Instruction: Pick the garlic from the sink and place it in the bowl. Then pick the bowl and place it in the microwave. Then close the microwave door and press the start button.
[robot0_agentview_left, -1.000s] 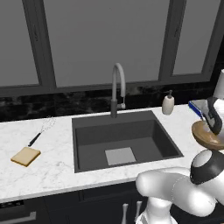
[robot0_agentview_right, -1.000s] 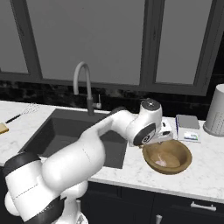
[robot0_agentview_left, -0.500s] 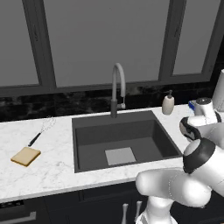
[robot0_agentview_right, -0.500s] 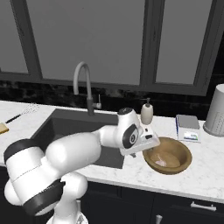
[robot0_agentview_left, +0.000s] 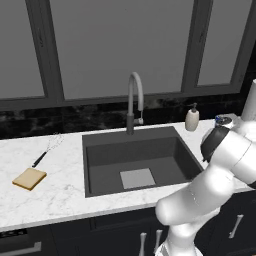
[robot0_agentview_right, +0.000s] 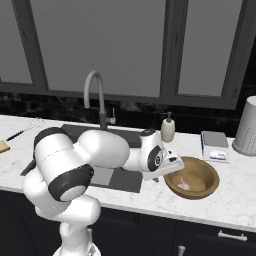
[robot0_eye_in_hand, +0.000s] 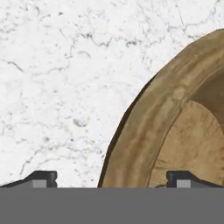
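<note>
With the garlic (robot0_agentview_right: 184, 185) already lying in the bowl (robot0_agentview_right: 210, 176), the wide-open gripper (robot0_eye_in_hand: 111, 178) is straddling the bowl's near rim on the bench (robot0_eye_in_hand: 57, 87), needing to close before lifting toward the microwave

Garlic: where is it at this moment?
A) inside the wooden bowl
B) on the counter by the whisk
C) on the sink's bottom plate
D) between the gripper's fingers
A: the pinkish garlic lies inside the bowl on the counter right of the sink, with the gripper open at the bowl's rim.
</note>
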